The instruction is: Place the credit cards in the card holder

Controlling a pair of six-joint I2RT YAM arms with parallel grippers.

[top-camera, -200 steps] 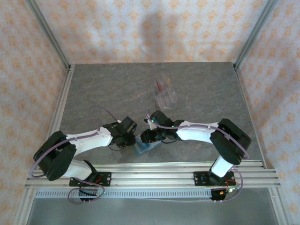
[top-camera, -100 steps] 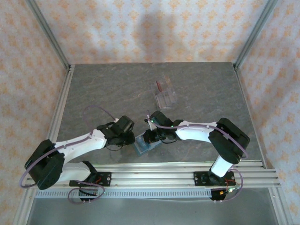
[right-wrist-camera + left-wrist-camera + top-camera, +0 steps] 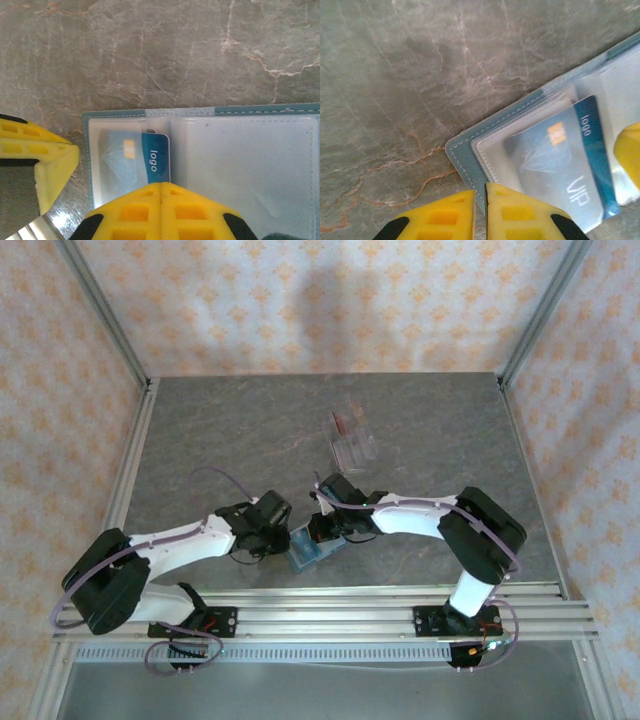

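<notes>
Just beyond the right fingers [image 3: 132, 212] lies a half-sleeved card [image 3: 145, 160].

blue card [image 3: 135, 160] | mostly tucked in | teal card holder [image 3: 240, 165] | open flat

We see a grey, stone-patterned table top [image 3: 220, 430] crossed by pale and rust-coloured veins, bordered by aluminium rails [image 3: 330, 598] along its near edge and slanting metal posts [image 3: 100, 310] at its far corners, and backed by cream walls [image 3: 300, 300] printed with orange motifs.
</notes>
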